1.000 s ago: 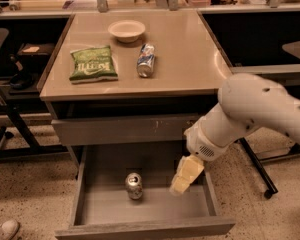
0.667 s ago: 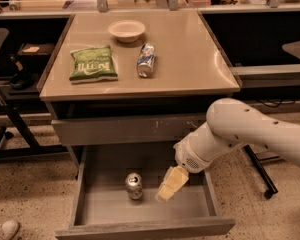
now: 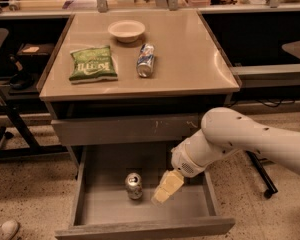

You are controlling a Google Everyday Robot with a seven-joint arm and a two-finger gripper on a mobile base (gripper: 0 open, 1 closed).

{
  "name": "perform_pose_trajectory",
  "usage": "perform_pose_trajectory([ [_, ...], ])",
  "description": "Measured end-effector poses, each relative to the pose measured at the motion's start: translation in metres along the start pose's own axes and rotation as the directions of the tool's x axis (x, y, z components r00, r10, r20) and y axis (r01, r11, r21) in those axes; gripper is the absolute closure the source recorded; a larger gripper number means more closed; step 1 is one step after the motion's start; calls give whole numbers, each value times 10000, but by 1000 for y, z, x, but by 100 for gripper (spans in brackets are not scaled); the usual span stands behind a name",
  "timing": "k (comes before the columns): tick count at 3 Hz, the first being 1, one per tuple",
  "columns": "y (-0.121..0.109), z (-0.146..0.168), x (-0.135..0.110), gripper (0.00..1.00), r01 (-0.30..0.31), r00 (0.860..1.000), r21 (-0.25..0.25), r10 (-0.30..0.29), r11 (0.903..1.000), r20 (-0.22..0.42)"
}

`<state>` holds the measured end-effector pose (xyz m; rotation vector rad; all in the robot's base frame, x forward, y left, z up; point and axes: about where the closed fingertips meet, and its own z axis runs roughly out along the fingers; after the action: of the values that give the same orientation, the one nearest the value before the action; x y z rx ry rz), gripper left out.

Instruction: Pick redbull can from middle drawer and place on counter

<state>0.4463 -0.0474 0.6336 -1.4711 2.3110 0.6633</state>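
Note:
The redbull can [image 3: 134,185] stands upright on the grey floor of the open middle drawer [image 3: 190,211], left of centre. My gripper [image 3: 166,188] hangs over the drawer just right of the can, a small gap away, its pale yellow fingers pointing down and to the left. It holds nothing. The tan counter [image 3: 185,59] tops the cabinet above.
On the counter lie a green chip bag [image 3: 92,63], a blue-and-white can on its side [image 3: 146,60] and a white bowl [image 3: 126,30]. The scratched upper drawer front [image 3: 125,129] is closed. A chair base stands at the right, a shoe at the bottom left.
My arm and gripper have moved left and down into the drawer, closing in on the can from its right side. The can has not moved.

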Motion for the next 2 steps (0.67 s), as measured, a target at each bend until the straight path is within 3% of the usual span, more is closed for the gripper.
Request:
perform_pose_trajectory([
  [1, -9, 41, -5, 0, -426, 9942, -245, 448, 9988, 977],
  [2, -28, 87, -12, 0, -561, 9782, -493, 648, 9972, 1972],
])
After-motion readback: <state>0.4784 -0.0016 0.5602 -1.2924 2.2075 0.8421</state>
